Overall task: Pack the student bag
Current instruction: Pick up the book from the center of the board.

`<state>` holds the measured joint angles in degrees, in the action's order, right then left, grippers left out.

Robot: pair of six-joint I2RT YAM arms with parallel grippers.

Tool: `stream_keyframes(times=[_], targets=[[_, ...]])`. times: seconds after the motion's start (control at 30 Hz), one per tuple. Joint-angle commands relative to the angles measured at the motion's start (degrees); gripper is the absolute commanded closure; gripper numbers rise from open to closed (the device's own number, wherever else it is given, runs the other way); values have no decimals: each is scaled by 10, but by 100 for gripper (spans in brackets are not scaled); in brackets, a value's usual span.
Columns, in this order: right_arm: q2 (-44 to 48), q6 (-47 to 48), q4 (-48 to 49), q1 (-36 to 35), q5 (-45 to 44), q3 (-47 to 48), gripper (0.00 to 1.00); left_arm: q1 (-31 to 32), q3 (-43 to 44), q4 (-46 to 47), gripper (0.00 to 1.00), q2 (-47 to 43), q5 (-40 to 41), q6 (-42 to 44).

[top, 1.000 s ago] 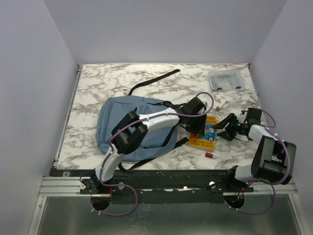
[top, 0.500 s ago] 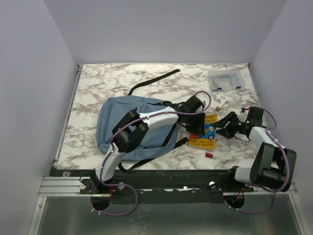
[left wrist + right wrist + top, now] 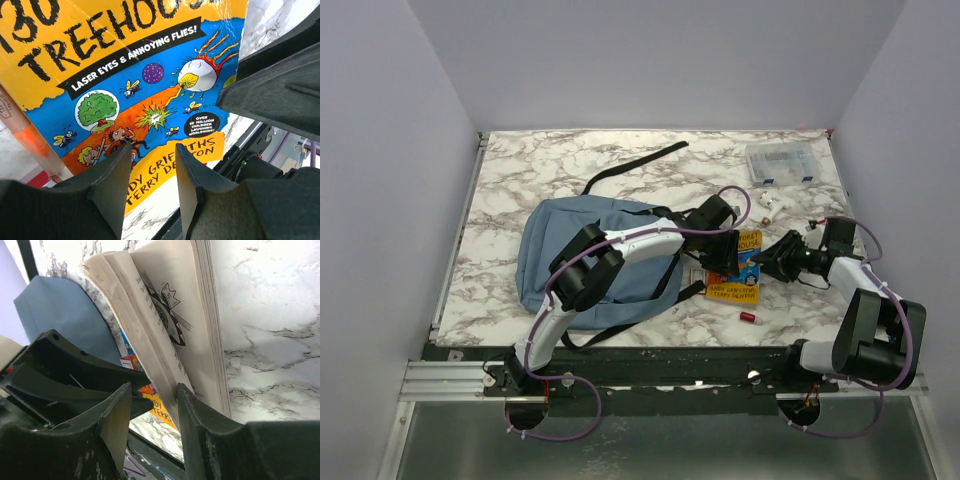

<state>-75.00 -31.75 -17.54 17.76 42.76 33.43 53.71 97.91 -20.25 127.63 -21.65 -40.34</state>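
The slate-blue student bag [image 3: 582,262] lies flat at the left-centre of the table, and its fabric also shows in the right wrist view [image 3: 55,310]. A yellow and blue paperback book [image 3: 740,272] lies just to its right. My left gripper [image 3: 722,250] hovers open close over the book cover [image 3: 140,75], fingers apart and empty [image 3: 152,150]. My right gripper [image 3: 784,257] is open at the book's right edge [image 3: 152,390]. The cover and some pages [image 3: 165,320] are lifted, and one of its fingers [image 3: 192,405] rests against them.
A clear plastic box [image 3: 782,162] stands at the back right. A small white item [image 3: 767,206] lies near it. A small red cylinder [image 3: 750,317] lies near the front edge. An orange pen [image 3: 35,142] lies beside the book. A black strap [image 3: 630,168] trails behind the bag.
My right gripper has moved left to the book's right edge, and the book's pages have lifted there. My left gripper has shifted slightly over the book.
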Motion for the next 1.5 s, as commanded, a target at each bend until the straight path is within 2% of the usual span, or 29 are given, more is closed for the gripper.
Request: stream_keyframes(times=[0.0,0.1,0.23,0.37,0.5,0.57,0.77,1.03,1.47], targets=[[-14,11,-43,-35,-20,12,56,1,-20,-10,58,20,-1,-1],[-7,10,-47,-47,-58,17,57,0,-20,-9,58,17,-2,-1],[-4,12,-56,-55,-78,30,64,-1,-22,-8,58,13,-1,0],[-8,13,-56,-55,-85,39,75,-2,-20,-6,57,10,-4,1],[-22,8,-49,-55,-60,44,94,-1,-19,-4,57,8,-9,0],[-23,3,-42,-55,-49,43,100,-2,-19,-3,55,7,-12,0],[-12,3,-63,-55,-49,68,100,-9,-26,7,49,-15,-45,9],[10,-44,-67,-52,-40,94,100,-31,-96,92,36,-120,-113,16],[40,-146,-26,-13,63,92,100,-93,-247,170,34,-275,-143,-35]])
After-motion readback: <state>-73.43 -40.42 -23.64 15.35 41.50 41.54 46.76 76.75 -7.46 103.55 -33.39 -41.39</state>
